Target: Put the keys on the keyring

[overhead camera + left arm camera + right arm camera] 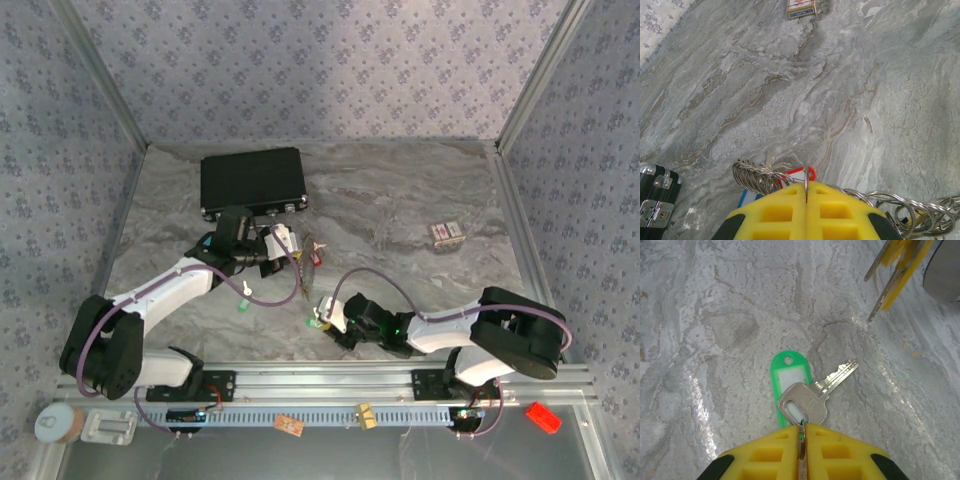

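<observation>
Black case (pixel 250 180), perhaps a card box (pixel 446 233)

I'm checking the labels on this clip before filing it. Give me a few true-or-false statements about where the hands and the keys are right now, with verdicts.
1. The left hand is shut on a wire of the keyring. True.
2. The green-tagged key hangs in the air. False: it lies on the table.
3. The black case is closed. True.
4. The right hand stands wide open. False: it is shut on that key.
</observation>
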You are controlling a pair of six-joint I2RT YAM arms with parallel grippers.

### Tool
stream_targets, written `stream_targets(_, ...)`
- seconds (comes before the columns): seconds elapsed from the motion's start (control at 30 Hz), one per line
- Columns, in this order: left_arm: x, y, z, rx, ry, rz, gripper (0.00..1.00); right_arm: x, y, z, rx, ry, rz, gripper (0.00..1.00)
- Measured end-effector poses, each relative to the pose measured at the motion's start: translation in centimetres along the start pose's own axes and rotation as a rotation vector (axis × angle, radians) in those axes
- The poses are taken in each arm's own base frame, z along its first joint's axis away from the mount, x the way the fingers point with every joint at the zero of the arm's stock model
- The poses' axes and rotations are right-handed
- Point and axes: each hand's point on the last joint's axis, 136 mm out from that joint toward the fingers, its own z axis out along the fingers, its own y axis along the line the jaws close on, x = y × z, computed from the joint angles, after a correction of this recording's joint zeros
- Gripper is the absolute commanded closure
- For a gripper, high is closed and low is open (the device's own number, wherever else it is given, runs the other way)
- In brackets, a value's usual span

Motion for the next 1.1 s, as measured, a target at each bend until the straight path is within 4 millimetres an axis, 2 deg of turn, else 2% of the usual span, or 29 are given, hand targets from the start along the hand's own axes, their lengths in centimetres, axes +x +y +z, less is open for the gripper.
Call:
stream_targets(0.17,0.0,0.0,0.0,0.000,0.000,0.000,1.00,0.0,0.1,0.0,-0.008,-0.002,0.000,1.00)
stream_targets(0.43,0.0,0.0,0.0,0.001,0.000,0.002,1.00,-0.6,-0.1,-0.6,-0.013,-0.019,0.008,1.00)
stream_targets(0.6,-0.2,-0.8,-0.3,0.005,0.000,0.033,1.00,-2.8,-1.6,-3.4,0.004,-0.086,0.042,1.00)
stream_targets(0.83,-1.2,-4.6,-0.9,0.065,-0.004,0.166,1.00,-6.6,-6.0,-8.5,0.081,-0.172,0.128,1.00)
stream_targets(0.97,-1.3,-5.4,-0.8,0.088,-0.002,0.189,1.00,-8.1,-7.8,-9.8,0.071,-0.176,0.191,1.00)
stream_targets(1.1,-1.4,-5.8,-0.7,0.101,-0.002,0.192,1.00,-9.3,-7.6,-9.9,-0.018,-0.189,0.241,1.00)
